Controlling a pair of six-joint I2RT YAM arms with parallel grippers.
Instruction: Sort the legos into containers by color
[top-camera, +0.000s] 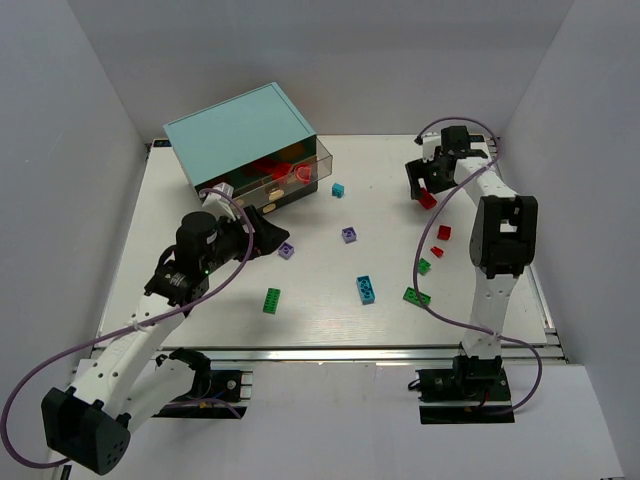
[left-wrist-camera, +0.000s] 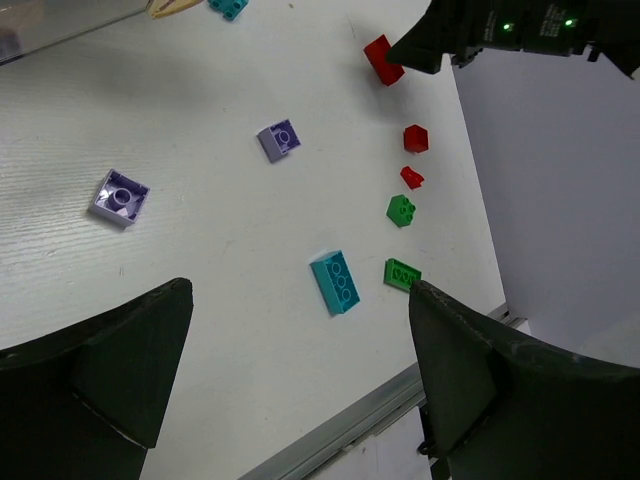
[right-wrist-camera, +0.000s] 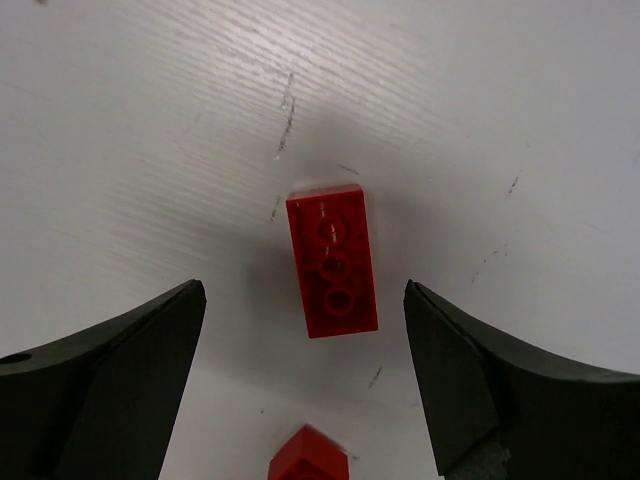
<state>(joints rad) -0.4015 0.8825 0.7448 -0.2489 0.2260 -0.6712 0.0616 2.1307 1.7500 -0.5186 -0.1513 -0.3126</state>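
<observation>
**Both claws released; a red brick lay between the right fingers**

Your right claw (right-wrist-camera: 302, 290) was released, its fingers (right-wrist-camera: 100, 380) spread wide and pointing down at the table (right-wrist-camera: 150, 120) near the far right corner. A red brick (right-wrist-camera: 332, 262) lay flat and hollow side up between the two fingers, touching neither. A second red piece (right-wrist-camera: 308, 458) poked into the bottom of that wrist view.

Your left claw (left-wrist-camera: 298, 290) was also released and gripped nothing. It hung above the left half of the table, just in front of the cabinet (top-camera: 240, 135), which sat at the far left corner. Red pieces showed through the cabinet's brownish drawer (top-camera: 322, 165).

The rest of the legos lay loose and apart from one another:
- A small cyan brick (top-camera: 338, 189) sat near the drawer.
- A purple brick (top-camera: 349, 235) lay near the middle of the table.
- A second purple brick (top-camera: 287, 250) lay close to your left claw.
- A long cyan brick (top-camera: 366, 289) and a long green brick (top-camera: 272, 300) lay toward the near edge.
- Toward the right edge sat a small red brick (top-camera: 444, 232), a red scrap (top-camera: 437, 251), a small green brick (top-camera: 424, 266) and a flat green brick (top-camera: 416, 297).
</observation>
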